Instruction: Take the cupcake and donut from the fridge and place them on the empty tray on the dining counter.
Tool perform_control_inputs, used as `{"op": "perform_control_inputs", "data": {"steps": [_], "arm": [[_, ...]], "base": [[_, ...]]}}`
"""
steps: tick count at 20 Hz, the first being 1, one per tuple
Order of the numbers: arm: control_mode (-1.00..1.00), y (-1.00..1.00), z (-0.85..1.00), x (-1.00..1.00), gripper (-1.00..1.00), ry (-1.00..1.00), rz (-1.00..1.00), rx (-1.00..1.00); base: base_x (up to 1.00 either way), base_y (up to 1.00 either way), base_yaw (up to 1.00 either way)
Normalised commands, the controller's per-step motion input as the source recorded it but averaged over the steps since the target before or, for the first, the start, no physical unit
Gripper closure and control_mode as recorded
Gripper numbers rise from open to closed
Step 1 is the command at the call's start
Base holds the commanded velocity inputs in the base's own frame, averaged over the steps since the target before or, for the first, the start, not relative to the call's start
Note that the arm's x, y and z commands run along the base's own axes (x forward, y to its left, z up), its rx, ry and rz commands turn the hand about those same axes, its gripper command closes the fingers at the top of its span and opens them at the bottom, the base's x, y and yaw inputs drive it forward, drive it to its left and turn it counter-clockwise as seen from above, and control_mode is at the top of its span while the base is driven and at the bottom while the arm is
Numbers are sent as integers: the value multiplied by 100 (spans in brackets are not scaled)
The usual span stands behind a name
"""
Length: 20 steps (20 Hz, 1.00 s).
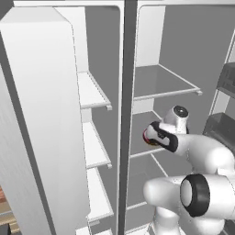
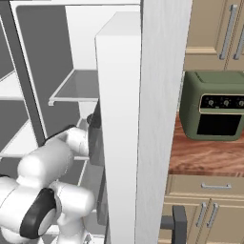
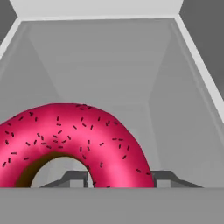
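Observation:
The fridge stands open, its white shelves bare. My gripper reaches into the right compartment, just above a middle shelf. In the hand view the donut, glossy pink-red with dark sprinkles, fills the lower left. The ring's right side sits between the two dark fingertips, which press on it from both sides, so the gripper is shut on the donut. A sliver of the donut shows at the hand in the left base view. The cupcake, tray and dining counter are out of view.
The open left fridge door stands close on the left; the right door hides most of the hand in the right base view. A green countertop oven sits on a wood counter to the right, above beige drawers.

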Motion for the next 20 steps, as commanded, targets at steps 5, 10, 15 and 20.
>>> {"op": "perform_control_inputs", "data": {"steps": [5,10,15,20], "arm": [[-100,1,75,-65,100,6,0,-1],[-100,19,86,-87,100,6,3,-1],[-100,17,90,-93,100,2,1,0],[-100,28,97,-90,100,-4,-2,4]], "base": [[0,0,0],[0,0,0],[0,0,0],[0,0,0]]}}
